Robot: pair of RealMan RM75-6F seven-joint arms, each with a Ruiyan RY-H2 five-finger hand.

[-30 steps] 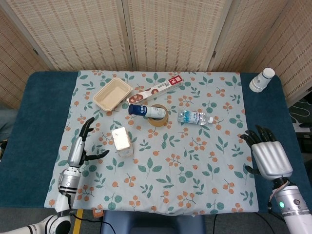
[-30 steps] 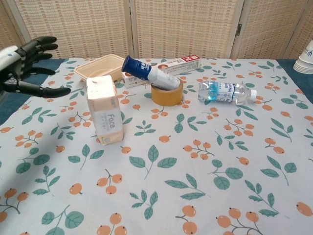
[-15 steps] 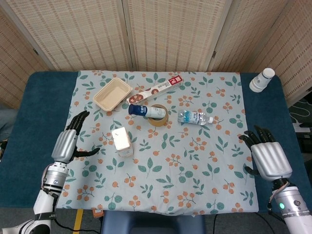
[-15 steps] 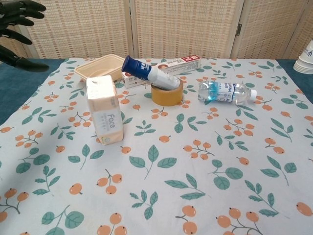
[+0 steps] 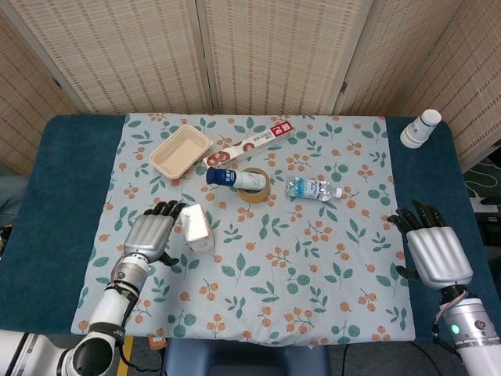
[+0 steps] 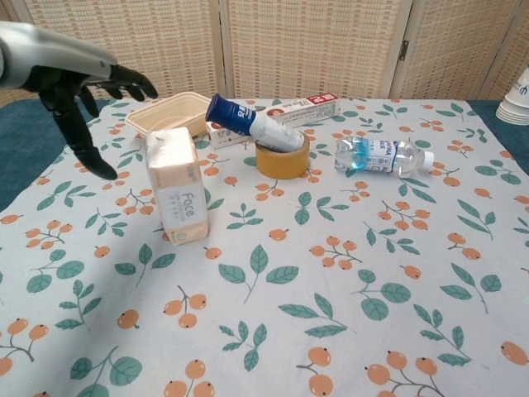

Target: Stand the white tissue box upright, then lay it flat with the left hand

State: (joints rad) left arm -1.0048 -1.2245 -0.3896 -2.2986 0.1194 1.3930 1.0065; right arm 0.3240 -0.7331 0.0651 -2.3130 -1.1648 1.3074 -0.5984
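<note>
Already upright, the tissue box (image 6: pixel 177 184) stands just right of the left hand (image 5: pixel 149 237), whose spread fingers (image 6: pixel 81 136) hold nothing, far nearer than the right hand (image 5: pixel 435 254).

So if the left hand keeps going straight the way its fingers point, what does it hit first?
Probably the white tissue box, standing upright just beyond the left hand. The fingers reach toward its top; depth is unclear, so they might pass just behind it.

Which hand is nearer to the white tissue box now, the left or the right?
The left. The left hand is open just beside the upright white tissue box, not touching it. The right hand is open far away, at the table's opposite edge.
</note>
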